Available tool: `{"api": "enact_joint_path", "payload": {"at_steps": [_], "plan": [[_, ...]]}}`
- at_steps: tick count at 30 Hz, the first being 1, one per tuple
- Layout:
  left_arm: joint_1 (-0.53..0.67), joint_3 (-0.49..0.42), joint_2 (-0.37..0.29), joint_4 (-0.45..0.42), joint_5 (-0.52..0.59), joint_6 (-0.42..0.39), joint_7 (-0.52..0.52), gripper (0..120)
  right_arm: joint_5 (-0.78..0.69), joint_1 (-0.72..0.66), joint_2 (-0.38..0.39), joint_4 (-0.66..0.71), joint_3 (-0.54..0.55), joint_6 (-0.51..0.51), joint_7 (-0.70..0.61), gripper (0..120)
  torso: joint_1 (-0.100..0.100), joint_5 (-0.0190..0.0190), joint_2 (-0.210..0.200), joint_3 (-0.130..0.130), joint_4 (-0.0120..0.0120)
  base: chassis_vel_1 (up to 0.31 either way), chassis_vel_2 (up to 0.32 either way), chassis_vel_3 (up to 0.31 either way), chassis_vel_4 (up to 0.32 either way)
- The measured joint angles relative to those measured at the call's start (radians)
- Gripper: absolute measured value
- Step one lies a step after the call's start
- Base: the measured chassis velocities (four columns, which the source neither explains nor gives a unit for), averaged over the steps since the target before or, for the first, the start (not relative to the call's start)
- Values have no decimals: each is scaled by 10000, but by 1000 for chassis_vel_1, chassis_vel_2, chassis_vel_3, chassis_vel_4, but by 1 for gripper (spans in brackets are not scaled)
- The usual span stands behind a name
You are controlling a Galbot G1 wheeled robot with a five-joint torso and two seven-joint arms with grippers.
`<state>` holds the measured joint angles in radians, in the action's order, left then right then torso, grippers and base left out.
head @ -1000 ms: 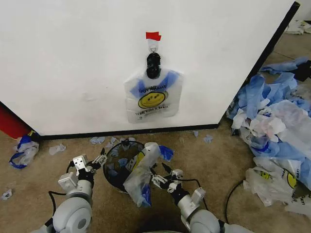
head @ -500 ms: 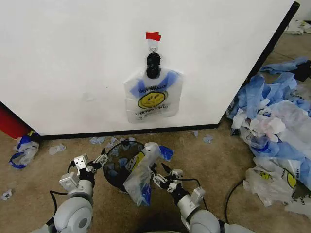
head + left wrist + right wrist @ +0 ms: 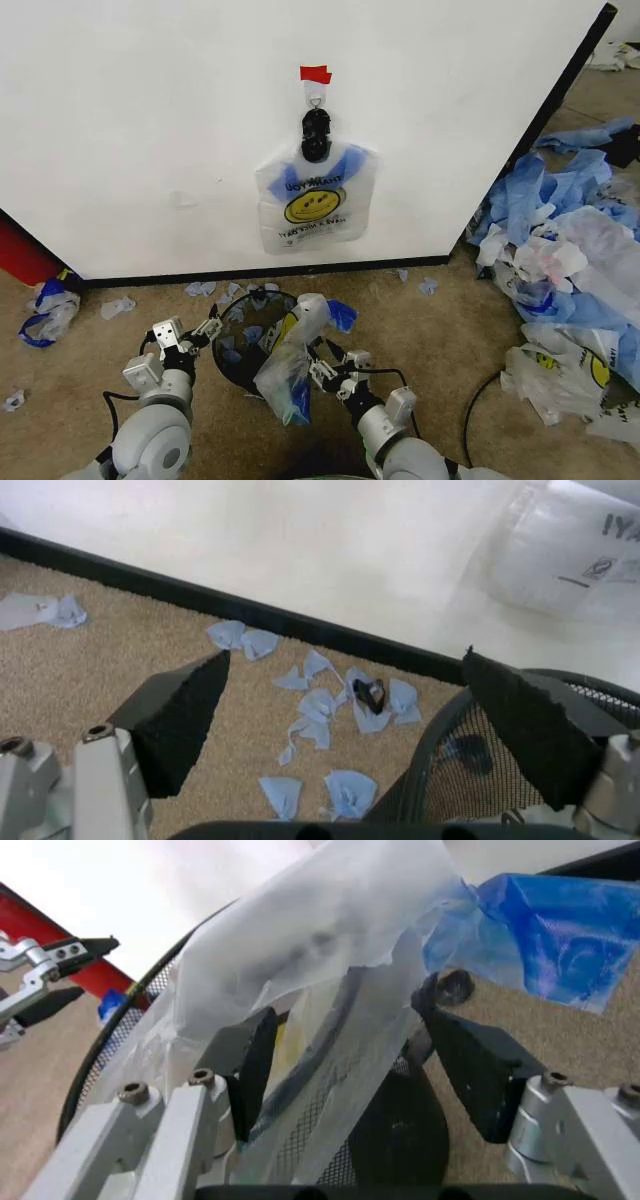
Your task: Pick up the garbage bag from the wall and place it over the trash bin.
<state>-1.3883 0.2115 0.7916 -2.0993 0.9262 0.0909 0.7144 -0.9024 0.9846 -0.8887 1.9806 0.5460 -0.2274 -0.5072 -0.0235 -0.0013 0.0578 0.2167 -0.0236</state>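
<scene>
One black mesh bin (image 3: pixel 245 340) on the tan carpet stands in front of blue scraps and has one bag (image 3: pixel 290 360) draped over its right rim between the spread fingers of the right gripper (image 3: pixel 327 362), the left gripper (image 3: pixel 200 335) gapes at its left rim, and a second bag (image 3: pixel 313 197) hangs clipped on the white wall (image 3: pixel 150 130).

A: From where is the head view looking?
B: From high up, facing down at the wall (image 3: pixel 150 130) filling the upper frame.
A: And the wrist views?
B: Both are looking from close range, sharing the trash bin (image 3: pixel 470 765) (image 3: pixel 390 1132).
</scene>
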Motion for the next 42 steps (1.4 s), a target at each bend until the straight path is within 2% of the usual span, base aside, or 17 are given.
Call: {"api": "enact_joint_path", "payload": {"at_steps": [19,40,42], "plan": [[0,-122,113,142,-160,63,-57,88,-103,-588,-500,431,522,1186,-2104,56,0,1,0,0,0,0,0,0,0],[-13,-127,175,188,-221,105,-91,81,-494,-1293,-796,510,1070,1749,-2980,51,0,1,0,0,0,0,0,0,0],[-7,-132,191,225,-242,134,-106,81,-517,-1397,-885,481,1159,1881,-3233,47,0,0,0,0,0,0,0,0,0]]}}
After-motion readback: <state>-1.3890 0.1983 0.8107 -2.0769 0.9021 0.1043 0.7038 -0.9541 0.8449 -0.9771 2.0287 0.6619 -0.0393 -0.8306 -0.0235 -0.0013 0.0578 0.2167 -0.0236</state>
